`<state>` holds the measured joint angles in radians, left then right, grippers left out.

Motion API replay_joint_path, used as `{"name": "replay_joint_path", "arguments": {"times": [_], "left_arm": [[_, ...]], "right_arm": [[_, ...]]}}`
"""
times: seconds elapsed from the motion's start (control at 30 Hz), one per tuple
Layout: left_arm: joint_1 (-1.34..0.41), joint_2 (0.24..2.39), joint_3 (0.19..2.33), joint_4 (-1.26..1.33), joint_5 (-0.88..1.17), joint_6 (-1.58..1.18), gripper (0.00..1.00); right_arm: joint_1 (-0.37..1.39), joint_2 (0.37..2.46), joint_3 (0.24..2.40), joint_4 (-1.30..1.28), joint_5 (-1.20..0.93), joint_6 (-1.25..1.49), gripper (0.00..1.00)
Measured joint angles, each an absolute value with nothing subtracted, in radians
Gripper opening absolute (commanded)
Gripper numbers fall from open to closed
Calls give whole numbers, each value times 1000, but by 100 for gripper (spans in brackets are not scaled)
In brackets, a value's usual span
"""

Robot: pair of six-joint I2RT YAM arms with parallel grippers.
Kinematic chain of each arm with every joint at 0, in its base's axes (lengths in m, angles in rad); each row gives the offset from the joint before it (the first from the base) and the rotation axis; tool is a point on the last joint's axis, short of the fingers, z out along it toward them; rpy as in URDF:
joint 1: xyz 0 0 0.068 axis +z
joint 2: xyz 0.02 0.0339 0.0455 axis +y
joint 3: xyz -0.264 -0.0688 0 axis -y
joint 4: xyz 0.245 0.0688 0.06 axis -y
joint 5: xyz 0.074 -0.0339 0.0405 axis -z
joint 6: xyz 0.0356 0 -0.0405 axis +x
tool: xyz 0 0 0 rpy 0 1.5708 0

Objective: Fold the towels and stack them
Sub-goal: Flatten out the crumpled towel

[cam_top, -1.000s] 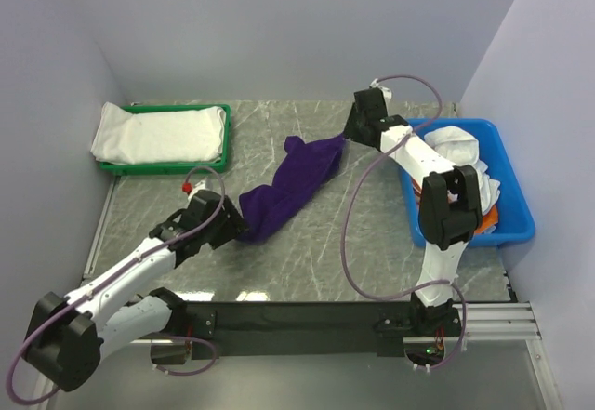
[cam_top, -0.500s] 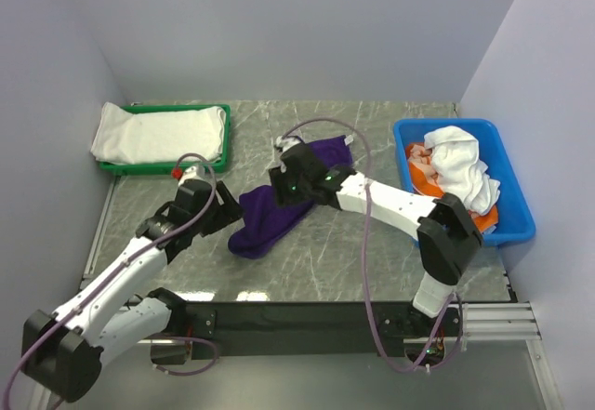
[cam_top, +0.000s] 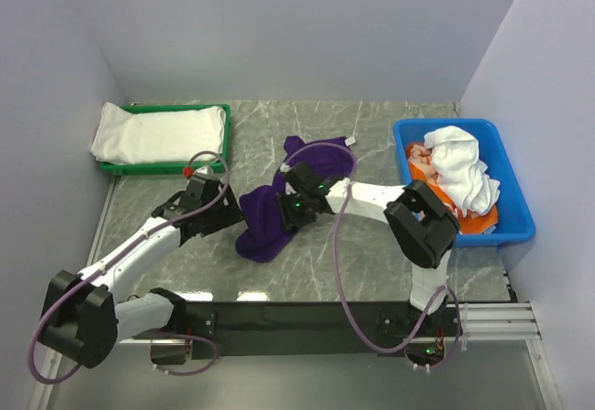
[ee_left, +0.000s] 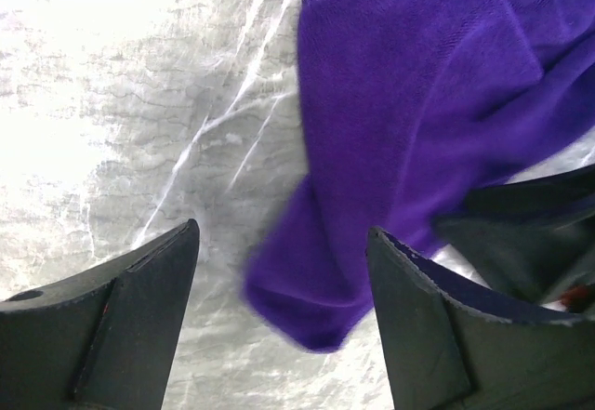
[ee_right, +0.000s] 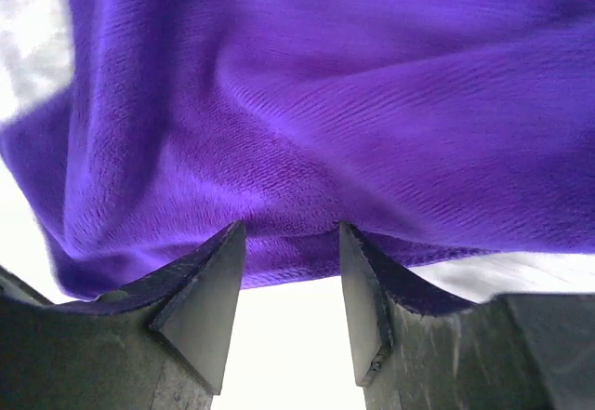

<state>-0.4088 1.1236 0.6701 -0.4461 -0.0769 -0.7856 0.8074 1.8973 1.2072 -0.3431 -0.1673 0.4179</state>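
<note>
A deep purple towel (cam_top: pixel 270 219) lies crumpled in the middle of the table. My left gripper (cam_top: pixel 226 213) stands open just left of it. In the left wrist view a corner of the purple towel (ee_left: pixel 321 308) rests on the table between the spread fingers of the left gripper (ee_left: pixel 282 231), touching neither. My right gripper (cam_top: pixel 296 204) sits low over the towel's middle. In the right wrist view the right gripper (ee_right: pixel 286 229) has its tips apart at a thick fold of the purple towel (ee_right: pixel 325 103). A folded white towel (cam_top: pixel 158 134) lies in the green tray (cam_top: pixel 226 140).
A blue bin (cam_top: pixel 516 224) at the right holds a white towel (cam_top: pixel 456 164) and an orange towel (cam_top: pixel 476 219) in a heap. Walls close in the table on the left, back and right. The arms' black base rail runs along the near edge.
My left gripper let go of the purple towel's near end and opened. My right gripper left the far end at the back right and moved to the towel's middle, bunching the cloth.
</note>
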Motion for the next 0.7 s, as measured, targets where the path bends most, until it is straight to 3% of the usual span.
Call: {"name": "replay_joint_path", "arguments": {"times": [0.37,0.7], "left_arm": [[-420,1229,684,-389,2,-767,80],[-613,1448,829,-286,17,-731,79]], "right_arm": [[402,1598,865,-333,-113,490,56],[638,1295,812,-385,20,384,65]]}}
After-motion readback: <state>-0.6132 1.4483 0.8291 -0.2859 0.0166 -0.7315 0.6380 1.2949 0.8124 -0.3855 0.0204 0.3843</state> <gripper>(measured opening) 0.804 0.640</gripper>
